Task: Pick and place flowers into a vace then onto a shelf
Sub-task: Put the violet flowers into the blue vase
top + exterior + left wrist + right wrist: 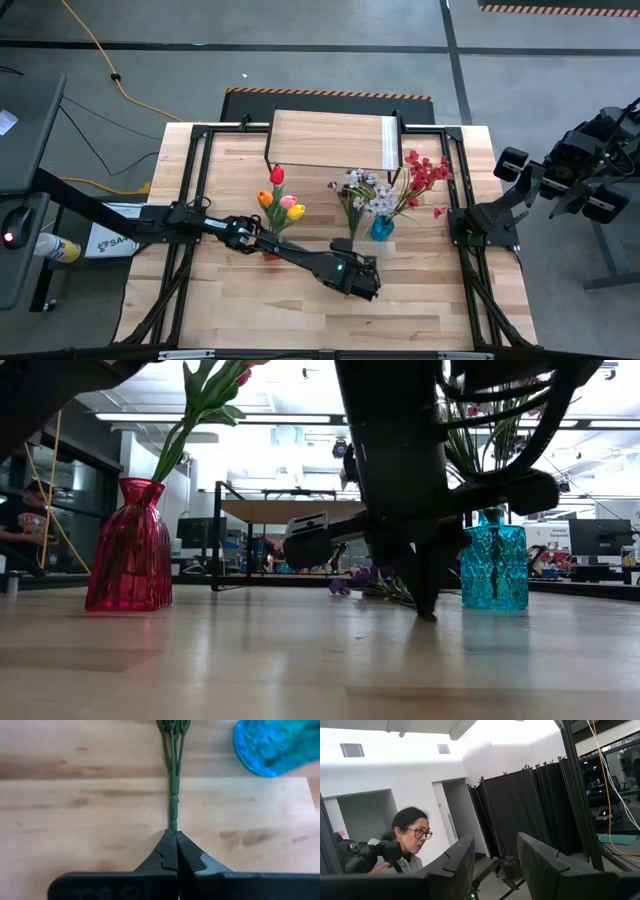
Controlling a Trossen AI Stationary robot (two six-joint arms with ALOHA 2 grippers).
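My left gripper (173, 840) is shut on the near end of a purple blossom spray (350, 190) that lies on the tabletop between the two vases; in the high view the gripper (354, 262) is near the table's middle. A red vase (128, 550) holds red, orange, yellow and pink tulips (281, 198). A blue vase (494, 565) holds white and red sprays (425, 175). The shelf (335, 140) stands at the far edge. My right gripper (492, 865) is open, raised off the table's right side and facing the room. My left gripper pinches the green stem's bare near end (173, 822) between its two fingertips. The fingers come from above, slanting from the near side, in line with the stem. Their tips (428, 610) reach the tabletop. The stem and blossoms (360, 578) lie flat on the table.
The blue vase (275, 745) stands close to the right of the stem, the red vase (270, 250) to the left beside my left arm. A person with a camera (407, 845) is in the room beyond the right arm. Bare wood lies near the front edge.
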